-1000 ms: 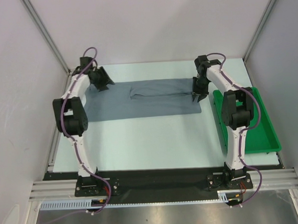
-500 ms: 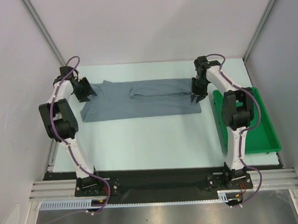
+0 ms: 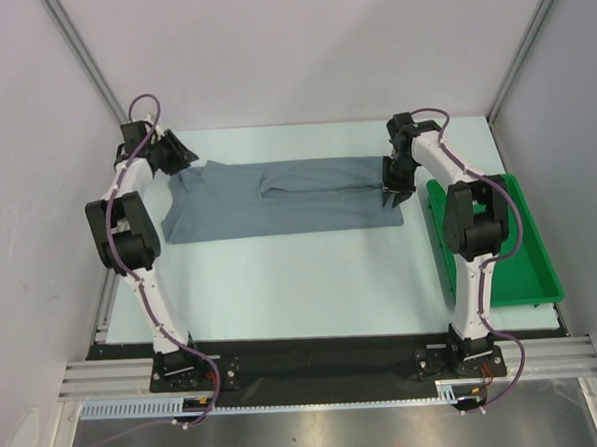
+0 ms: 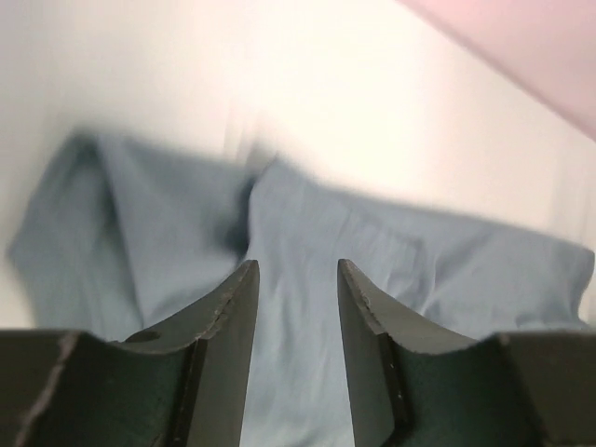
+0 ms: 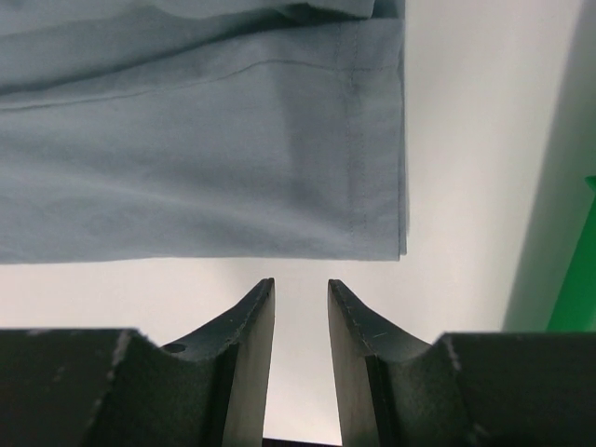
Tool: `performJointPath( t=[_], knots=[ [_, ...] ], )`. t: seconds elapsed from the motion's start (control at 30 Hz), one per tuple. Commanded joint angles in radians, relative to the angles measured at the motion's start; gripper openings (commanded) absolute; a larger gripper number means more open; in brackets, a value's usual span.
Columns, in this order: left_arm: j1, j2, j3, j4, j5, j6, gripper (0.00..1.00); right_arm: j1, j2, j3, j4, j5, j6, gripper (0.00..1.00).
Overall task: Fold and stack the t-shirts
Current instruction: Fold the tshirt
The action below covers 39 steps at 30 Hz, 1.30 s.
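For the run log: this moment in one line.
shirt: partly folded, far side | left end effector: open over left end | right end effector: open at right hem

Left wrist cam is smearing the t-shirt (image 4: 447, 270) badly, and the green tray (image 5: 582, 279) is getting cropped to a sliver on right wrist.

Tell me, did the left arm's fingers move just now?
Yes. The left fingers slid left, farther from the green tray, toward the table's left edge.
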Motion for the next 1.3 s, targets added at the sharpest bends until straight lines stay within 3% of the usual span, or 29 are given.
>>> performJointPath(
  t=[0.0, 0.2, 0.33, 0.47, 0.57, 0.63, 0.93, 1.27],
  knots=[
    [-0.045, 0.092, 0.128, 0.146, 0.010, -0.033, 0.44, 0.015, -0.091, 0.006, -0.040, 0.006, -0.014, 0.35],
    [-0.062, 0.201, 0.251, 0.155, 0.001, -0.022, 0.47, 0.018, -0.117, -0.031, -0.043, 0.009, -0.010, 0.35],
    [-0.067, 0.199, 0.277, 0.061, -0.010, 0.008, 0.47, 0.016, -0.129, -0.045, -0.042, 0.012, -0.008, 0.36],
    [-0.062, 0.065, 0.147, -0.019, -0.033, 0.080, 0.44, 0.016, -0.132, -0.053, -0.022, 0.004, -0.001, 0.36],
    [-0.062, -0.095, -0.084, 0.007, -0.099, 0.102, 0.50, 0.018, -0.129, -0.062, -0.005, -0.017, 0.007, 0.36],
    [-0.054, -0.169, -0.125, -0.041, -0.166, 0.105, 0.53, 0.019, -0.125, -0.066, -0.001, -0.029, 0.007, 0.35],
    [-0.041, -0.207, -0.159, -0.231, -0.332, 0.088, 0.52, 0.019, -0.112, -0.054, 0.007, -0.039, 0.007, 0.36],
    [-0.004, -0.111, -0.125, -0.300, -0.269, 0.042, 0.51, 0.019, -0.128, -0.068, 0.007, -0.029, 0.009, 0.36]
  ],
)
